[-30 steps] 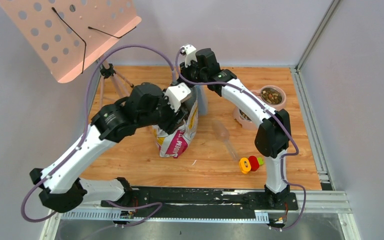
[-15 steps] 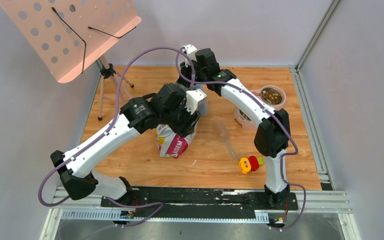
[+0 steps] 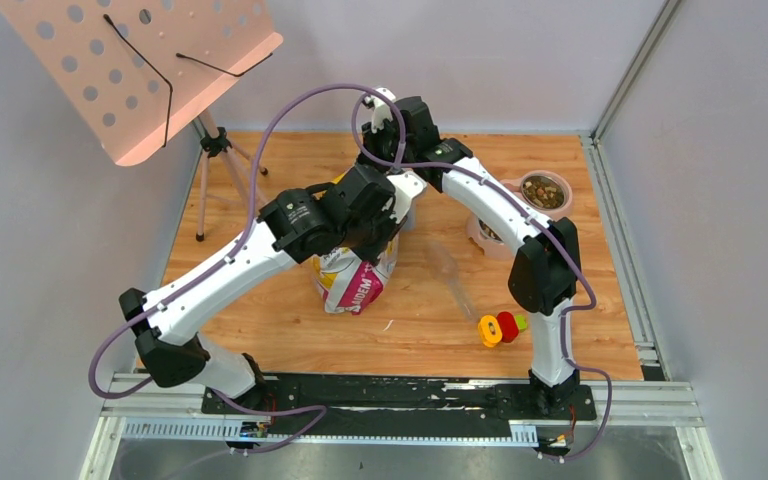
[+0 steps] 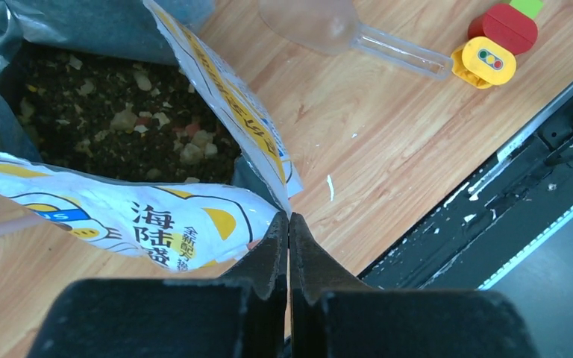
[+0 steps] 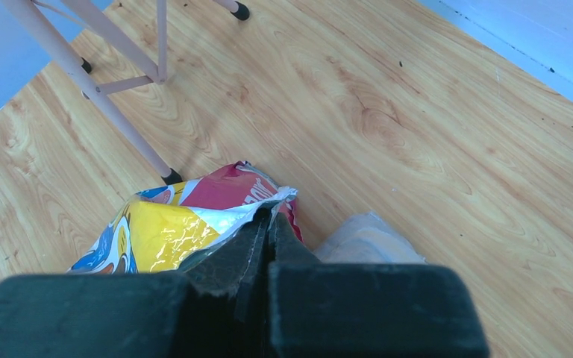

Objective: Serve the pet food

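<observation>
The printed pet food bag [image 3: 352, 285] stands mid-table with its mouth open. Inside it, the left wrist view shows brown and pale pet food [image 4: 119, 127]. My left gripper [image 4: 289, 218] is shut, its tips pinching the corner of the bag's rim on the side nearer the arm bases. In the right wrist view my right gripper [image 5: 270, 216] is shut on the opposite foil rim of the bag [image 5: 186, 216]. More pet food [image 3: 543, 192] is in both bowls of the pink stand [image 3: 480, 238] at the right.
A clear plastic scoop [image 3: 447, 268] lies on the wood just right of the bag. A yellow-and-red toy [image 3: 498, 327] sits near the right arm's base. A pink music stand [image 3: 140, 70] on tripod legs [image 5: 97, 82] occupies the back left.
My left arm has swung right over the bag, and its jaws have closed from open onto the bag's rim. The right arm holds still.
</observation>
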Available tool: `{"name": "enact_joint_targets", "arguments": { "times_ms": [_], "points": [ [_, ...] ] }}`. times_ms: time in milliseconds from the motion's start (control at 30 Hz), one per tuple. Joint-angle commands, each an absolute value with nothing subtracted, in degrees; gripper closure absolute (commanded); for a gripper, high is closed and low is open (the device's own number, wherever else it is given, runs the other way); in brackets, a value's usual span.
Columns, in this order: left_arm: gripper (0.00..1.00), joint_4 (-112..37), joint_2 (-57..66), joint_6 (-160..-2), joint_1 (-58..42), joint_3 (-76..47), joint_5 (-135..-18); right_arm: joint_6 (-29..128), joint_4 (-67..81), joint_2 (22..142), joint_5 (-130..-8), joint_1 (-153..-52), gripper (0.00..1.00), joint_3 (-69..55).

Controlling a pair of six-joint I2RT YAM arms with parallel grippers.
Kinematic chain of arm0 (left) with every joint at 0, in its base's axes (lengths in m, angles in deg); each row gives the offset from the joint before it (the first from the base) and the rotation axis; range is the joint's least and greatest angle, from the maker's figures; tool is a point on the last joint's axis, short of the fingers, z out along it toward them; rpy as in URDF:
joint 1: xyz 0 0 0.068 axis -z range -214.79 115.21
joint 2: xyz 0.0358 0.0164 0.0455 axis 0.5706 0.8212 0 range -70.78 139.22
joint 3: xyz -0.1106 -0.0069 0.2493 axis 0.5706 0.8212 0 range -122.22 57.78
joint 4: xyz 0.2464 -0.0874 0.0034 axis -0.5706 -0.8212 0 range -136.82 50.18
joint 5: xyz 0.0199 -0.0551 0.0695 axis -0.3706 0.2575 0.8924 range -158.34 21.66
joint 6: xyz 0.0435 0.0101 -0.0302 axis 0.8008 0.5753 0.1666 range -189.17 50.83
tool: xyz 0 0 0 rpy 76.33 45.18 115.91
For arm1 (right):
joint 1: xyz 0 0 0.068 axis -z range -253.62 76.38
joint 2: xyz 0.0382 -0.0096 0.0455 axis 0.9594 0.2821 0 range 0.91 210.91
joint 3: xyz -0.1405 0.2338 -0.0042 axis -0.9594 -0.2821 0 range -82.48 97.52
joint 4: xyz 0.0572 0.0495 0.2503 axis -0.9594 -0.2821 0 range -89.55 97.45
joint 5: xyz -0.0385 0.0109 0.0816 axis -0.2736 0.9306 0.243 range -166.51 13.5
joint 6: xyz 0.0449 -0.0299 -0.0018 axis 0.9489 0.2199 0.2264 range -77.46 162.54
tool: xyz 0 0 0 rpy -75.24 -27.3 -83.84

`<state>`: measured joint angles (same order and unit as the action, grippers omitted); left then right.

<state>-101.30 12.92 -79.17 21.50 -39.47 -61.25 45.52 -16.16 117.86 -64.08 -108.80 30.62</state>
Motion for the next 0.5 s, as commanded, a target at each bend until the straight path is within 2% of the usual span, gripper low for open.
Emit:
{"name": "enact_joint_targets", "arguments": {
  "times_ms": [0, 133, 267, 333, 467],
  "points": [
    [1.00, -99.74, 9.00, -73.88, 20.49, -39.52, -62.42, 45.00, -10.36, 115.59, -72.15, -106.80, 1.00, 32.37],
    [1.00, -101.14, 1.92, -69.59, 15.37, -35.16, -64.66, 47.92, -12.09, 110.53, -72.63, -106.74, 1.00, 30.33],
    [1.00, -96.58, -12.15, -60.15, 8.05, -26.47, -56.83, 53.95, -16.53, 104.93, -69.49, -106.82, 1.00, 30.76],
    [1.00, -93.02, -19.35, -55.30, 6.55, -19.71, -54.37, 56.30, -18.61, 102.45, -70.07, -107.29, 1.00, 30.58],
    [1.00, -87.32, -26.52, -47.66, 6.26, -16.52, -51.86, 60.40, -22.04, 97.28, -71.58, -107.53, 1.00, 24.99]
  ]
}}
